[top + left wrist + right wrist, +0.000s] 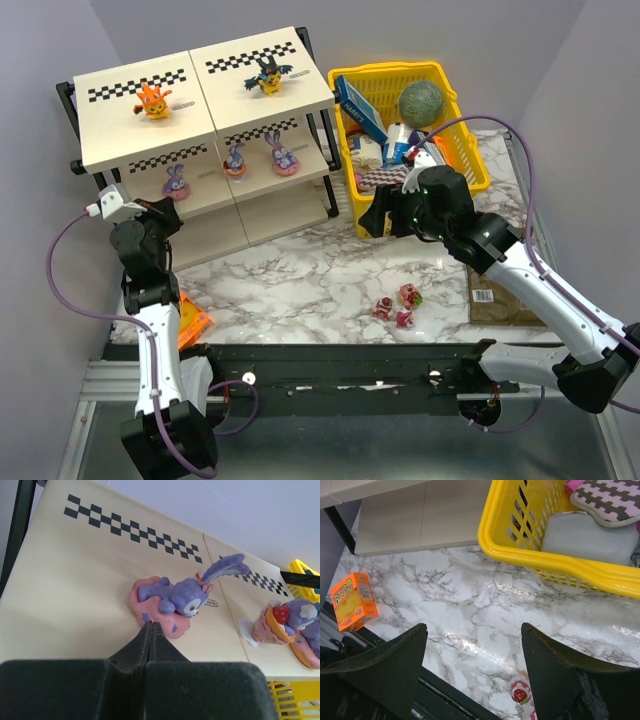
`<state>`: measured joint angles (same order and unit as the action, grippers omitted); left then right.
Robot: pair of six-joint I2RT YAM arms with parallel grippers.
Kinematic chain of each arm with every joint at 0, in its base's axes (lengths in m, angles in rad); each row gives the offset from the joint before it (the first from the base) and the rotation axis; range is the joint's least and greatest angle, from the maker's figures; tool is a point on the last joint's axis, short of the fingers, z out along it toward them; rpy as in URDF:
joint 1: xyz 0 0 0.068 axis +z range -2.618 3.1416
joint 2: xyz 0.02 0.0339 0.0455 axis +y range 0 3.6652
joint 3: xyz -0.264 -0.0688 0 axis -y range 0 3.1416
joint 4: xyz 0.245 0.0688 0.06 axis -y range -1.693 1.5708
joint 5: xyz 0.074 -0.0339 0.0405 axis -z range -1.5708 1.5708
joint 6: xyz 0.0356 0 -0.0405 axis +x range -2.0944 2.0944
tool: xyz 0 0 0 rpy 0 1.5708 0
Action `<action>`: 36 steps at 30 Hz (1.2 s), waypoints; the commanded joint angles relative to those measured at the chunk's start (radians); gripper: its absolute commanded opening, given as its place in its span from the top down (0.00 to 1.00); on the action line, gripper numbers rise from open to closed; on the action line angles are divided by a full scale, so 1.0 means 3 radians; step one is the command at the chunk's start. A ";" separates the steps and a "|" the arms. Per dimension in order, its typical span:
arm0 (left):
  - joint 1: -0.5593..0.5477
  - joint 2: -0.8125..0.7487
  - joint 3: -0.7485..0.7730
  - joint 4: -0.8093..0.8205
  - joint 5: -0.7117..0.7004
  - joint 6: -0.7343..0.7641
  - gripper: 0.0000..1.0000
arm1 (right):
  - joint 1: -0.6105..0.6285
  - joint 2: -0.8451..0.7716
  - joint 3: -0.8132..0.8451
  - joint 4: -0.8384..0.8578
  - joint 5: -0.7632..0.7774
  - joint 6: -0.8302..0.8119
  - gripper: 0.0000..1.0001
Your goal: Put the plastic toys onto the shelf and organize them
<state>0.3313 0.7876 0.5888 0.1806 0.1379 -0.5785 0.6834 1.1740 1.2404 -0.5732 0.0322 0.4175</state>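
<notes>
The shelf (120, 135) stands at the back left. An orange toy (153, 101) and a black-and-yellow winged toy (267, 76) stand on its top tier. Three purple bunny-eared toys (176, 182) (236, 160) (280, 155) sit on the middle tier. Three small red-pink toys (400, 306) lie on the marble near the front. My left gripper (163, 211) is shut and empty; in the left wrist view its tips (150, 624) touch the pink base of the left bunny toy (172, 597). My right gripper (378, 214) is open and empty above the marble (472, 630); a red-pink toy (520, 695) shows below it.
A yellow basket (465, 160) with boxes and a green ball (421, 102) stands right of the shelf; its rim shows in the right wrist view (530, 560). An orange square packet (192, 320) lies by the left arm, also in the right wrist view (354, 601). A cardboard piece (490, 295) lies at right.
</notes>
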 commanded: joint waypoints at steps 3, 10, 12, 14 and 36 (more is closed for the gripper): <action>-0.0020 0.0075 0.0062 0.0221 -0.0127 -0.0035 1.00 | -0.0033 0.0029 0.0048 -0.0043 0.0025 -0.0052 0.17; -0.0020 0.0146 0.0067 0.0339 -0.0173 -0.0071 1.00 | -0.0049 0.0044 0.0053 -0.0053 0.0031 -0.0057 0.17; -0.0020 0.0187 0.0088 0.0364 -0.0194 -0.0071 1.00 | -0.0049 0.0049 0.0053 -0.0053 0.0026 -0.0057 0.17; -0.0020 0.0238 0.0103 0.0385 -0.0173 -0.0056 1.00 | -0.0054 0.0060 0.0063 -0.0068 0.0031 -0.0052 0.17; -0.0020 -0.0411 0.0507 -0.0949 0.0444 0.0491 0.42 | -0.0079 0.0131 0.0140 -0.0211 -0.0020 -0.0088 0.10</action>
<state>0.3313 0.6727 0.6838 0.0212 0.1505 -0.5018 0.6655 1.2098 1.2579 -0.6094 0.0357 0.4168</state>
